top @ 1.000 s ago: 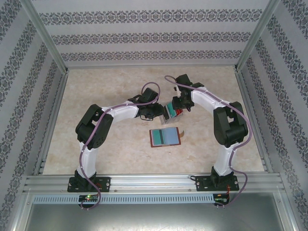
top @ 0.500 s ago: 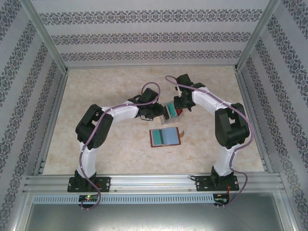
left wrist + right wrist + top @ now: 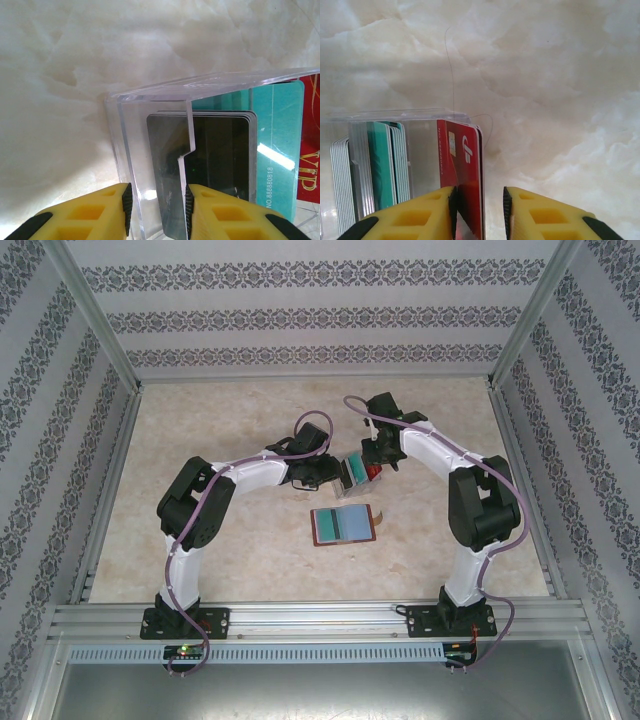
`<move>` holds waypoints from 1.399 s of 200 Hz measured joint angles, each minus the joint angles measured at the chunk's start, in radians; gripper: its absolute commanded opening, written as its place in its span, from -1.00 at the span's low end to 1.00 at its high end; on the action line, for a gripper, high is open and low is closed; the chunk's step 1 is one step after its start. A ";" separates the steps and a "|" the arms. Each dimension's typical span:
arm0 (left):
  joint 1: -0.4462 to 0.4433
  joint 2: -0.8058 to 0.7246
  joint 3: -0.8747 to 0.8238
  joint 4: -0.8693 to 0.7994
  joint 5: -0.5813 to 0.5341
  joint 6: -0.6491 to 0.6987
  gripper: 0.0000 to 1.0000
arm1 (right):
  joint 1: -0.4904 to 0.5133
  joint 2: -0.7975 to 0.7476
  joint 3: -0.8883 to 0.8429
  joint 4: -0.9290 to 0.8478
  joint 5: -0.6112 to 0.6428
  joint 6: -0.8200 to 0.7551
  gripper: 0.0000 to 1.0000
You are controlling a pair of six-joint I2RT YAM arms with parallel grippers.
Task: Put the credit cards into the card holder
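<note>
The clear tray (image 3: 352, 472) stands tipped up at mid-table, and my left gripper (image 3: 335, 475) is shut on its end wall (image 3: 150, 100). Dark grey credit cards (image 3: 220, 160) sit behind that wall, with teal cards (image 3: 277, 140) and a red card (image 3: 310, 140) beyond. My right gripper (image 3: 479, 197) straddles the red credit cards (image 3: 462, 155) at the tray's other end. Its left pad touches them and a gap remains at the right pad. Teal cards (image 3: 382, 160) stand further left. The reddish-brown card holder (image 3: 318, 528) lies open nearer the arms, a teal card (image 3: 347, 525) on it.
Patterned walls and aluminium rails (image 3: 300, 615) enclose the marble table (image 3: 230, 420). Both arms meet over the tray near the middle. Bare tabletop lies to the left, right and far side.
The right gripper's jaws have narrowed around the red cards. The left gripper and the tray have stayed put.
</note>
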 measured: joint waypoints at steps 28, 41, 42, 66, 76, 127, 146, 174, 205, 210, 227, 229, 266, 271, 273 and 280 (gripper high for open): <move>0.000 0.000 -0.001 0.000 0.003 0.000 -0.30 | 0.002 -0.002 0.000 0.000 0.004 0.000 -0.42; 0.000 0.000 -0.002 0.003 0.003 0.000 -0.30 | 0.002 -0.003 0.000 0.000 0.007 0.000 -0.42; 0.000 0.000 -0.002 0.003 0.003 0.000 -0.30 | 0.002 -0.003 0.000 0.000 0.008 0.000 -0.42; 0.000 0.000 -0.005 0.007 0.007 0.000 -0.30 | 0.002 -0.003 0.000 0.000 0.010 0.000 -0.42; 0.000 0.000 -0.006 0.009 0.008 0.000 -0.30 | 0.002 -0.003 0.000 0.000 0.011 0.000 -0.42; 0.000 0.000 -0.006 0.010 0.014 0.000 -0.30 | 0.011 -0.003 0.000 0.000 0.030 -0.001 -0.42; 0.000 0.000 -0.006 0.010 0.014 0.000 -0.30 | 0.014 -0.003 0.000 0.000 0.042 -0.004 -0.45; 0.000 0.000 -0.006 0.010 0.014 0.000 -0.31 | 0.015 -0.003 0.000 0.000 0.045 -0.008 -0.42; 0.000 0.000 -0.006 0.010 0.014 0.000 -0.31 | 0.015 -0.003 0.000 0.000 0.049 -0.016 -0.40; 0.000 0.000 -0.006 0.010 0.014 0.000 -0.31 | 0.015 -0.003 0.000 0.000 0.050 -0.016 -0.38; 0.000 0.000 -0.006 0.010 0.018 0.000 -0.31 | 0.015 -0.003 0.000 0.000 0.053 -0.019 -0.39; 0.000 0.000 -0.006 0.010 0.018 0.000 -0.31 | 0.015 -0.003 0.000 0.000 0.053 -0.019 -0.39; 0.000 0.000 -0.006 0.010 0.018 0.000 -0.31 | 0.015 -0.003 0.000 0.000 0.054 -0.019 -0.39; 0.000 0.000 -0.006 0.010 0.018 0.000 -0.31 | 0.015 -0.003 0.000 0.000 0.054 -0.019 -0.39; 0.000 0.000 -0.006 0.010 0.018 0.000 -0.31 | 0.015 -0.003 0.000 0.000 0.054 -0.019 -0.39; 0.000 0.000 -0.006 0.010 0.018 0.000 -0.31 | 0.017 -0.003 0.000 0.000 0.056 -0.019 -0.39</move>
